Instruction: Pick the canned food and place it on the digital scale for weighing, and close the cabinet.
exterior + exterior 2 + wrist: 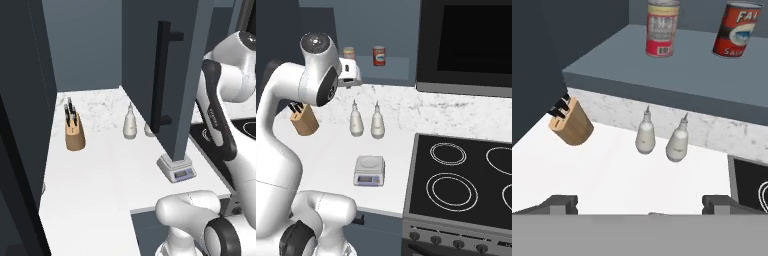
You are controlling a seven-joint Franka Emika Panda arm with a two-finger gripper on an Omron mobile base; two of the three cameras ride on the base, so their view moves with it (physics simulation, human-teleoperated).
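1. Hand view: knife block [571, 126] at left on the counter [612, 175]; two white bottles [645, 136] right of it.
2. On the cabinet shelf [677, 75] above, a pink, silver and yellow-labelled can [662, 27], then the canned food [737, 29] rightmost.
3. My pincer [642, 204] stands apart, holding nothing.
4. Right base view: digital scale [369, 170] on the counter beside the stove [466, 185].
5. Left base view: the open cabinet door [170, 75] hangs over the scale.

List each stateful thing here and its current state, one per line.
cabinet door: swung open
gripper: open, holding nothing
canned food: upright on the cabinet shelf
second tin: upright on the same shelf
digital scale: platform bare
stove: burners dark
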